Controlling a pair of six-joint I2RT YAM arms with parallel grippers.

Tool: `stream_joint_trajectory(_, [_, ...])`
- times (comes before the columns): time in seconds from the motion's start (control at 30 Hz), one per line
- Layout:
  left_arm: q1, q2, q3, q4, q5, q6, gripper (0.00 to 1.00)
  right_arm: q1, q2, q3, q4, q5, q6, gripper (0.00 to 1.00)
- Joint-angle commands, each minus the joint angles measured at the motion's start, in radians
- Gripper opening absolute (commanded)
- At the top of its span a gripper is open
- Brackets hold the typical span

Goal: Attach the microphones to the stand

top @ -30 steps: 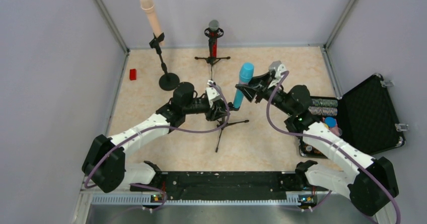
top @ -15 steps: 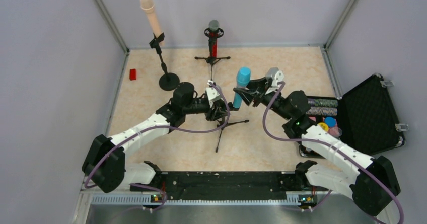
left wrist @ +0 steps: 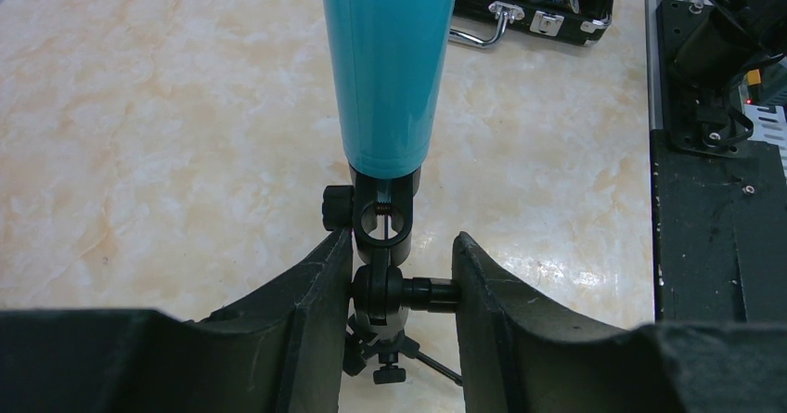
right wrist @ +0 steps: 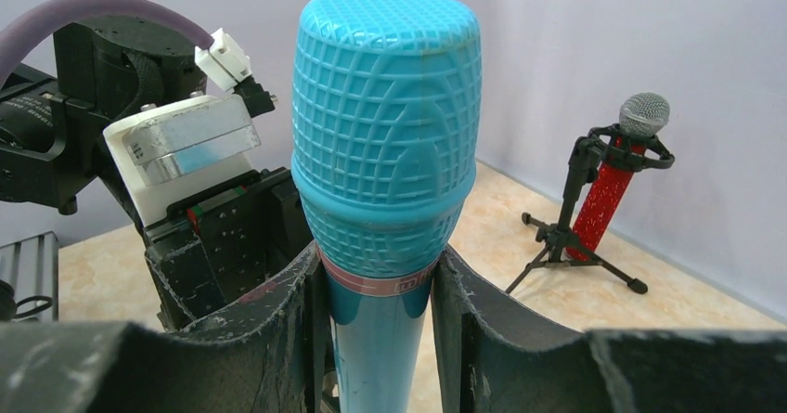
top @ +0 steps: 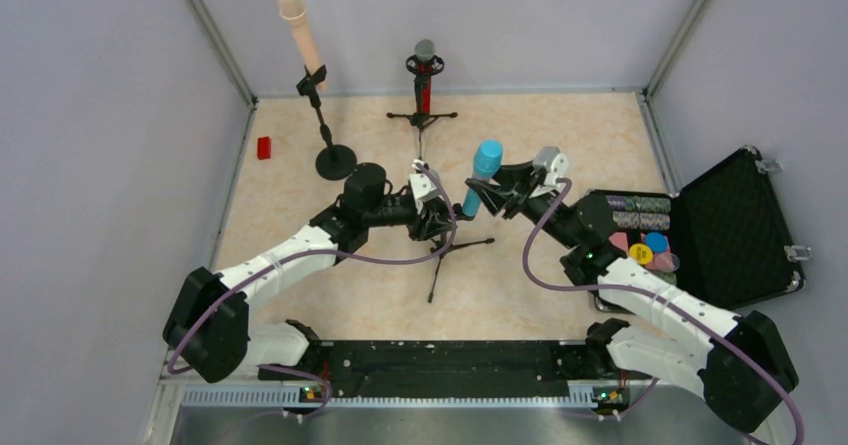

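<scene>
The light-blue microphone (top: 482, 175) stands tilted over the middle tripod stand (top: 440, 260). My right gripper (top: 497, 190) is shut on it just below the head (right wrist: 385, 153), at the pink band (right wrist: 376, 283). In the left wrist view the blue body (left wrist: 390, 60) ends right at the stand's black clip (left wrist: 380, 223). My left gripper (left wrist: 397, 274) is shut on the swivel joint and knob under that clip (top: 432, 220). The peach microphone (top: 293, 25) sits in a round-base stand (top: 335, 160). The glittery red microphone (top: 424, 80) sits upright in a tripod stand (right wrist: 608, 190).
An open black case (top: 740, 225) with coloured chips (top: 640, 233) lies at the right edge. A small red block (top: 264, 147) sits by the left wall. Grey walls enclose the table on three sides.
My right arm has barely moved, keeping the blue microphone over the stand. The left arm has stayed put on the stand.
</scene>
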Motion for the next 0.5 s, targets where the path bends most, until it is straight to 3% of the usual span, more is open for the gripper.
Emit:
stream_joint_trajectory(0.0, [-0.001,0.015,0.023,-0.018,0.022,-0.005,0.17,0.031,0.057,-0.078,-0.237,-0.018,-0.026,0.0])
stream_joint_trajectory(0.47, [-0.001,0.007,0.016,-0.019,0.016,-0.014,0.17,0.083,0.106,-0.148,-0.25,0.043,-0.019,0.0])
